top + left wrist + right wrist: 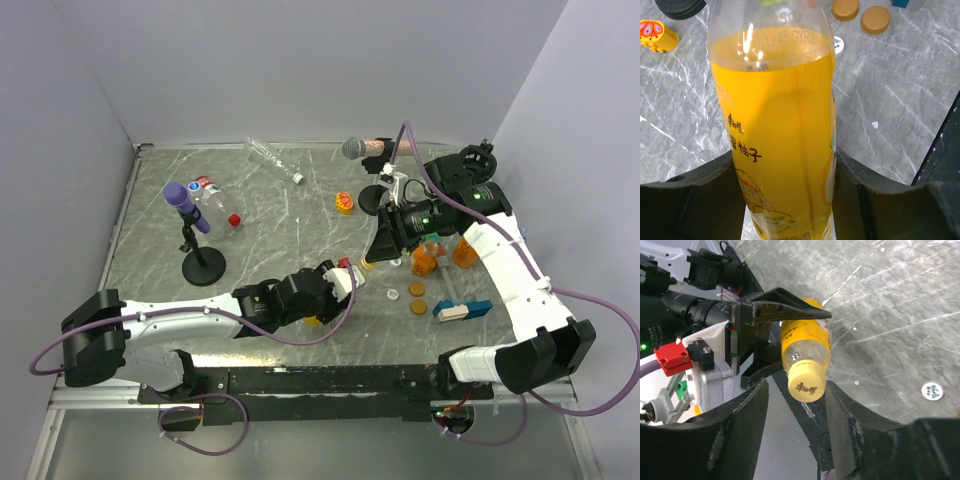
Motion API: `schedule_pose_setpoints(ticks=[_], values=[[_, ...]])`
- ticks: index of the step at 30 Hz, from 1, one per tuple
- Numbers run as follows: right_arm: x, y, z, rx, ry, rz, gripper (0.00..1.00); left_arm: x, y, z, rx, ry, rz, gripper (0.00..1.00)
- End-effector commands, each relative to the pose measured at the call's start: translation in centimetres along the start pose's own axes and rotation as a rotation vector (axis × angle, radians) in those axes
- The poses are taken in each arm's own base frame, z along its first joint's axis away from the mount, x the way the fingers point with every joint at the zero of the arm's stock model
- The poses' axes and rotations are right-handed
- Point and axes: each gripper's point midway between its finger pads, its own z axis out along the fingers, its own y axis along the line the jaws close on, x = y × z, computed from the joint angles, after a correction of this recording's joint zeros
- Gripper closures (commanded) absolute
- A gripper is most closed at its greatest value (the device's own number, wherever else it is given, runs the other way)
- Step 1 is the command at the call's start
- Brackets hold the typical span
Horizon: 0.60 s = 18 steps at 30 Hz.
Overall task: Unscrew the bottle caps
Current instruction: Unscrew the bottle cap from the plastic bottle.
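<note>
The left claw [785, 187] is shut firmly on the body of the bottle [775, 115]. To the right, the cap [807, 383] sits between the jaws of the right claw [797, 387], which stand half open with a gap on one side, gripping nothing yet. If they close off-centre, the cap may slip. If the left claw's hold is weak, the bottle may turn with the cap.

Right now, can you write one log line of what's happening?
left gripper: shut on yellow-orange plastic juice bottle | right gripper: open around its pale yellow round plastic cap | cap: on bottle
</note>
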Motion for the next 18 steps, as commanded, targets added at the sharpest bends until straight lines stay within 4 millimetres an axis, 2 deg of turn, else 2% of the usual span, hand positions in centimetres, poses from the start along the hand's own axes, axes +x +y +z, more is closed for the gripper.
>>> schedule_pose_setpoints(ticks=[1, 8, 18], values=[[-0.3, 0.8, -0.3, -0.006, 0.000, -0.011, 0.46, -6.8, 0.1, -0.4, -0.004, -0.201, -0.055, 0.95], [-0.1, 0.4, 0.2, 0.009, 0.024, -0.007, 0.49, -7.0, -0.2, 0.0, 0.006, -0.203, -0.056, 0.95], [0.3, -1.0, 0.5, 0.078, 0.044, 0.005, 0.45, -7.3, 0.1, -0.3, -0.005, -0.219, -0.073, 0.95]])
